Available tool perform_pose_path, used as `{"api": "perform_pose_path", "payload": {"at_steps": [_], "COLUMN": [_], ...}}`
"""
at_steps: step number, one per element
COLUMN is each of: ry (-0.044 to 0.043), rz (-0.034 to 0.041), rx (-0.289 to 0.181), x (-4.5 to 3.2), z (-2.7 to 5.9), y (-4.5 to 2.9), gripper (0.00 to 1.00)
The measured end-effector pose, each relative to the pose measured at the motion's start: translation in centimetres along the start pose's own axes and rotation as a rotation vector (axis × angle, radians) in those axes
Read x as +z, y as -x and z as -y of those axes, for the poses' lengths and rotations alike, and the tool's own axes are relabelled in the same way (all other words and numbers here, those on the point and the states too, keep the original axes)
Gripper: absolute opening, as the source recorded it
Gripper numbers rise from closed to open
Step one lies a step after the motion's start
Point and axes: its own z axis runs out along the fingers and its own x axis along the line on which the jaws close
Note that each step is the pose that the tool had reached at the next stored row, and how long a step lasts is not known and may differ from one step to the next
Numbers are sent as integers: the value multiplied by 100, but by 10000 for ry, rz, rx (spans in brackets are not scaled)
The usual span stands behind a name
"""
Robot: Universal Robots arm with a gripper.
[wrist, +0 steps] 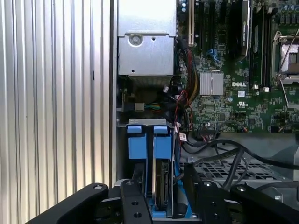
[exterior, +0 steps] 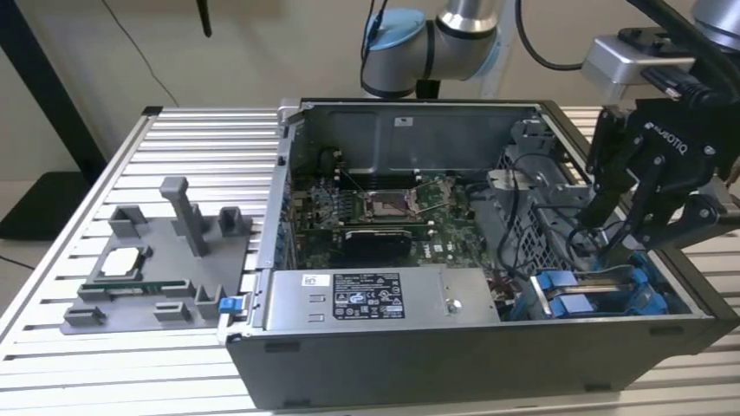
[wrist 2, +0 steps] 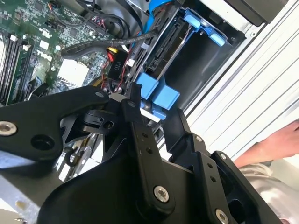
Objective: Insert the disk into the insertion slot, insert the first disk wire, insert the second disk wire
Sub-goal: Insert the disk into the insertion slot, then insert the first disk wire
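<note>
Motherboard [exterior: 347, 208], power supply box [exterior: 370, 299]

The gripper [exterior: 615, 232] was black. The slot [exterior: 573, 296] was grey metal with bright blue rails. The disk [wrist: 162, 186] showed a silver-grey edge in a blue frame. The board [exterior: 382, 208] was dark green with black sockets. The supply box [exterior: 463, 288] was grey and carried a white-and-black printed label. The cables [wrist: 219, 149] were black and the thin wires [wrist: 180, 100] were red. The table [exterior: 208, 130] was silver with parallel ribs. The fixture [exterior: 173, 260] was plain grey. The arm [exterior: 428, 35] was silver with light blue caps.
</note>
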Motion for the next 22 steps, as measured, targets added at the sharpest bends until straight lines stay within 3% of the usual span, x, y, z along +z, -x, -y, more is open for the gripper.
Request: {"api": "perform_pose_path", "payload": {"at_steps": [5, 7, 9, 16, 17, 18, 19, 22], "ry": [0, -4, -2, 21, 23, 26, 28, 27], "rz": [7, 92, 414, 1692, 1843, 1960, 2009, 2032], "rx": [0, -4, -18, -67, -73, -77, -79, -79], "x": [-65, -65, -65, -62, -59, -51, -42, -2], "z": [-9, -15, -16, -14, -11, -4, 5, 27], "y": [5, 14, 20, 23, 23, 23, 22, 19], "gripper": [100, 100, 100, 100, 100, 100, 100, 100]}}
